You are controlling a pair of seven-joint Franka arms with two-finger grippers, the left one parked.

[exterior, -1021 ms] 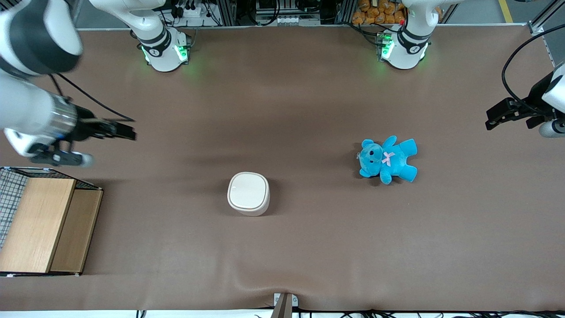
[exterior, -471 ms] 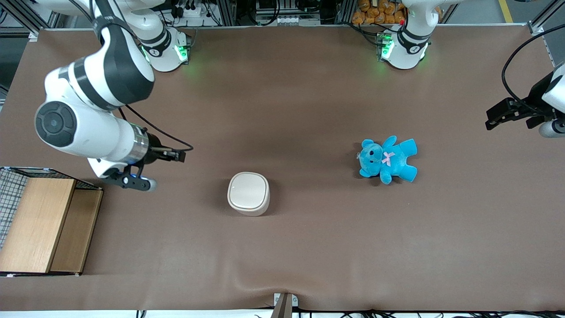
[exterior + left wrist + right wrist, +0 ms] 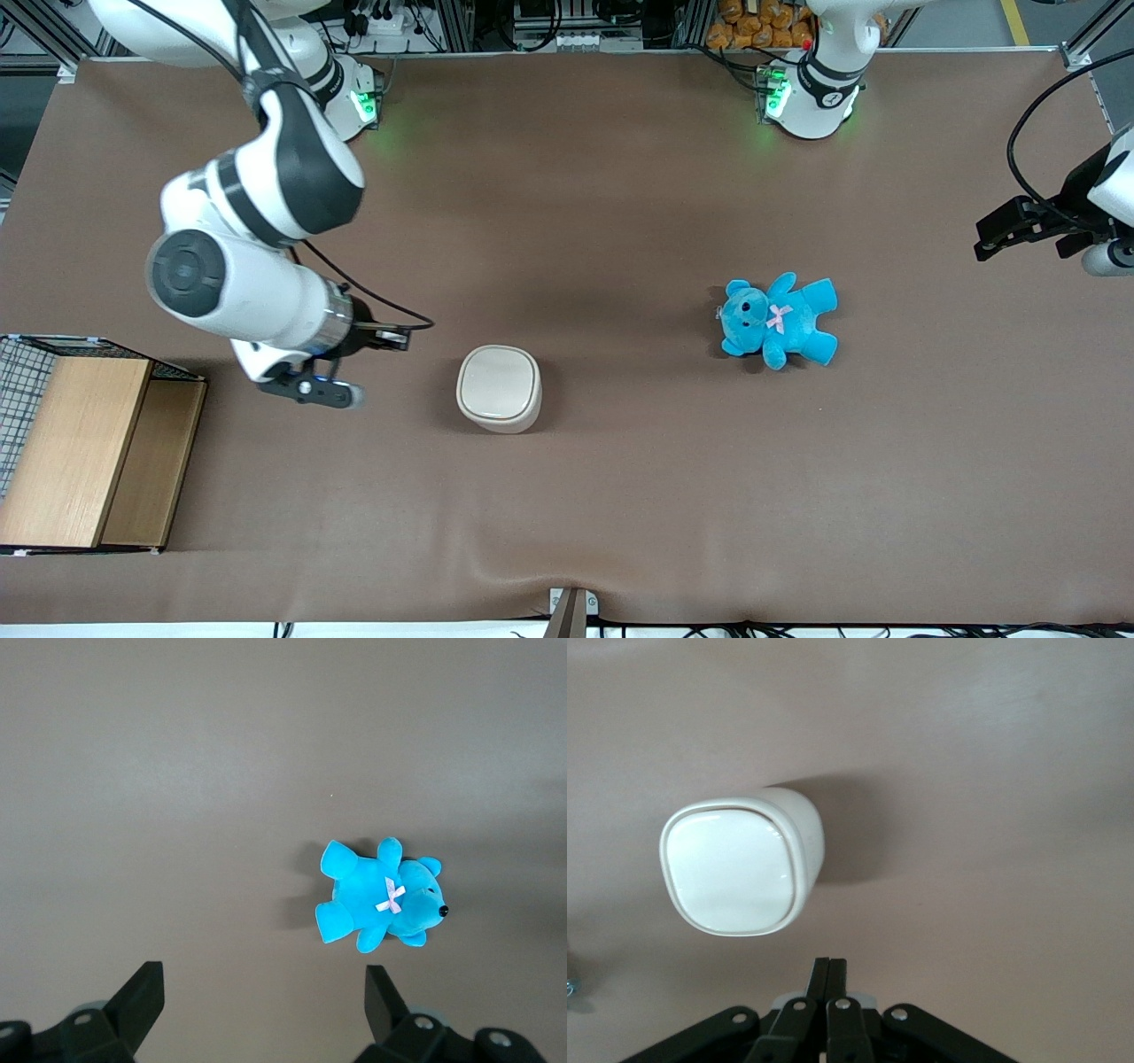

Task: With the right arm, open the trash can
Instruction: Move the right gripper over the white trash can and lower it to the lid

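The trash can [image 3: 499,388] is a small cream-white bin with a flat paler lid, shut, standing on the brown table. It also shows in the right wrist view [image 3: 735,865], lid down and flush. My right arm [image 3: 239,266] reaches over the table from the working arm's end. Its black gripper [image 3: 400,338] hangs beside the can, a short way off toward the working arm's end and slightly farther from the front camera. The gripper [image 3: 830,970] is shut, its two fingers pressed together, holding nothing and not touching the can.
A blue teddy [image 3: 777,320] lies on the table toward the parked arm's end, also seen in the left wrist view [image 3: 381,900]. A wooden box with wire mesh [image 3: 84,447] stands at the working arm's end, near the front edge.
My right arm has swung in from the working arm's end of the table toward the trash can, bringing the gripper much closer to it. The can and the teddy have not moved.
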